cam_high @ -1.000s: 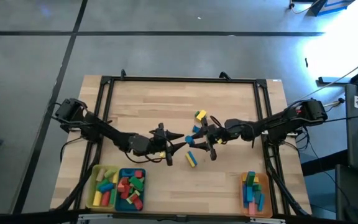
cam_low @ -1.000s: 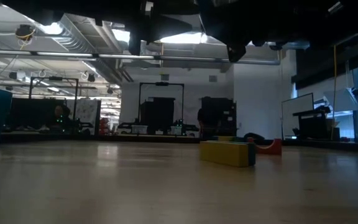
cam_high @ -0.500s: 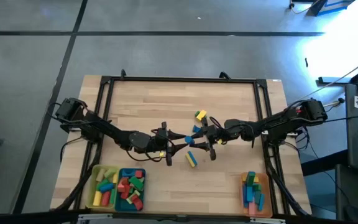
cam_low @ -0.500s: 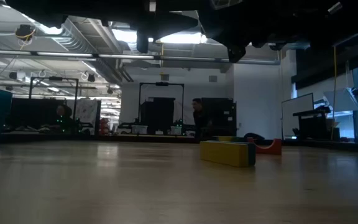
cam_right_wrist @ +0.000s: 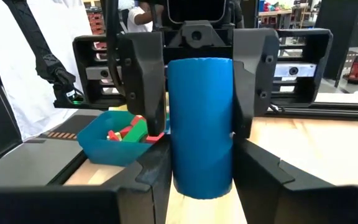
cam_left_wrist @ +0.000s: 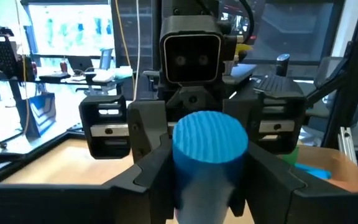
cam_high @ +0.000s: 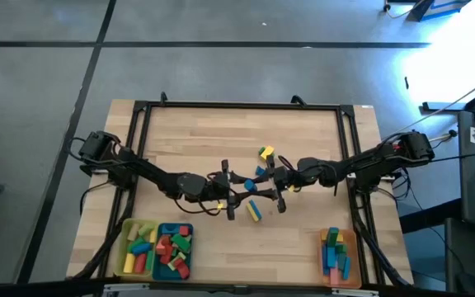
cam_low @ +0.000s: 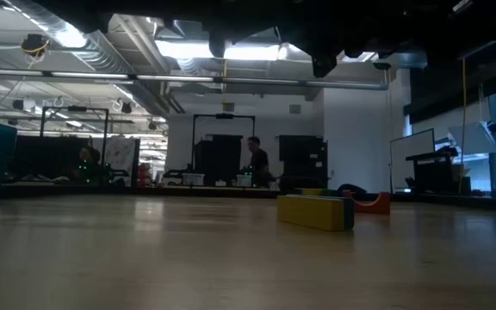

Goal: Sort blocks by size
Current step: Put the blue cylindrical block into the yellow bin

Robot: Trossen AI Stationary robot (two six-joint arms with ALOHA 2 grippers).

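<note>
Blue cylinder [cam_high: 249, 184] lies level, clamped between both pincers end-on

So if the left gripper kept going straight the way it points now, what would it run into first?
Most likely the right gripper, which faces it head-on. Both are clamped on the same blue cylinder block, which the left gripper would push straight into the other.

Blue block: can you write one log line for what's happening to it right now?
step: handover in the air over mid-table | left gripper: shut on blue block | right gripper: shut on blue block
</note>
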